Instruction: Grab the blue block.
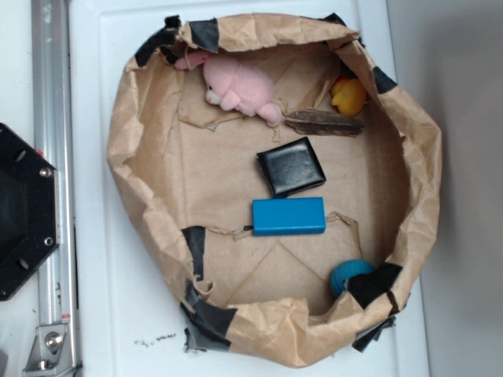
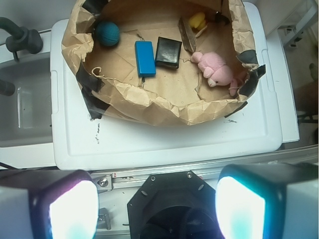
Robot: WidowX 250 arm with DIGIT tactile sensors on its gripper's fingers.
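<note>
The blue block [image 1: 288, 216] [image 2: 144, 58] lies flat on the floor of a brown paper enclosure [image 1: 134, 133] [image 2: 149, 107], its long side next to a glossy black square pad [image 1: 291, 166] [image 2: 168, 52]. My gripper [image 2: 157, 206] shows only in the wrist view. It hangs high above the robot's black base, well short of the enclosure, and it stands open with nothing between its two glowing pads [image 2: 72, 211]. The exterior view does not show the gripper.
Inside the enclosure are also a pink plush toy [image 1: 240, 88] [image 2: 215, 69], a yellow rubber duck [image 1: 348, 96] [image 2: 198, 21], a dark brown strip [image 1: 324, 122] and a teal-blue ball [image 1: 350, 275] [image 2: 107, 33]. The paper wall stands on a white lid [image 1: 102, 259]. A metal rail [image 1: 49, 118] and the black base [image 1: 20, 212] lie to the left.
</note>
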